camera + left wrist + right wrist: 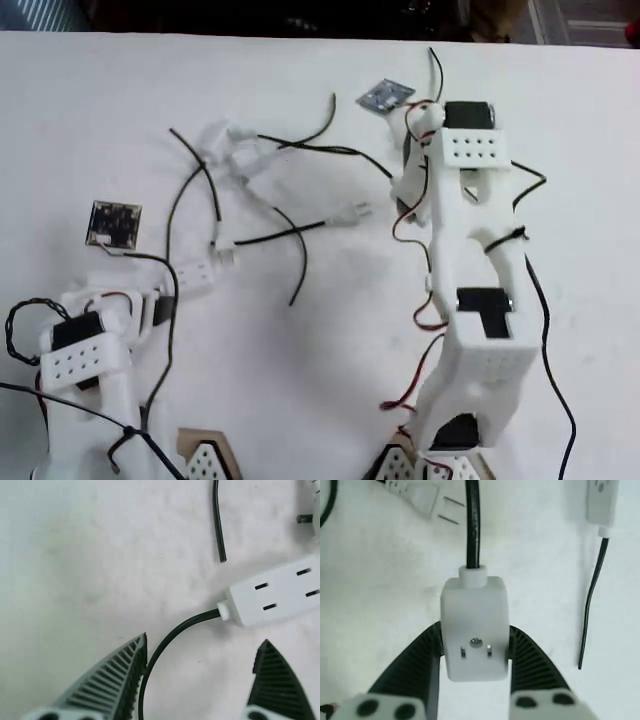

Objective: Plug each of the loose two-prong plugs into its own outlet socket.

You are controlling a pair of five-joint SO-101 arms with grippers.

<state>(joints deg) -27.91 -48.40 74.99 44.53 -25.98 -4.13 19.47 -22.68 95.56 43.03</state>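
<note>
The right wrist view has the right jaws clamped on a white socket block (475,625), its black cord (472,525) running straight ahead. A loose two-prong plug (420,500) lies on the counter (380,580) beyond the jaws, off to one side. In the left wrist view the left jaws stand wide over a second cord (165,640), with a second socket block (275,592) just ahead of one tip.

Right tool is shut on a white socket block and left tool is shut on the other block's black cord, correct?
Not quite. The left tool is open, not shut on the black cord: the left wrist view shows its jaws apart and the cord lying loose on the table. The right tool is shut on a white socket block, as you say.
</note>
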